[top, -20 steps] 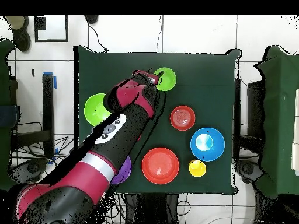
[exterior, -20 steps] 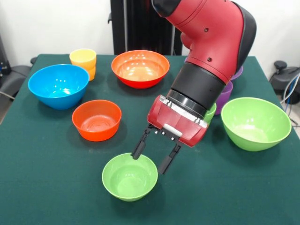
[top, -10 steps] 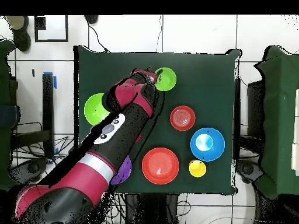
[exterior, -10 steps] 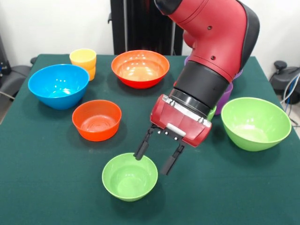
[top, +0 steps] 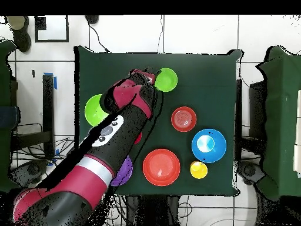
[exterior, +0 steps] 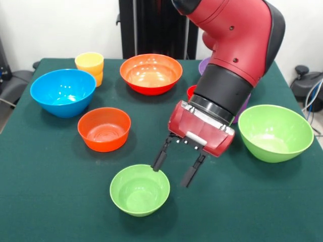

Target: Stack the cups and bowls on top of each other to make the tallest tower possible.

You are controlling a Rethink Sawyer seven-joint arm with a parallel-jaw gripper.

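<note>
Above small green bowl (exterior: 140, 190), open tool (exterior: 174, 167), no legible markings.

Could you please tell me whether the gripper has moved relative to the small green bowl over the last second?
Yes. In the front view the open gripper has shifted rightward and slightly up, off the small green bowl.

Bright even indoor light, soft shadows beneath bowls, glossy highlights inside the orange bowl (exterior: 151, 73), sharp focus
</note>
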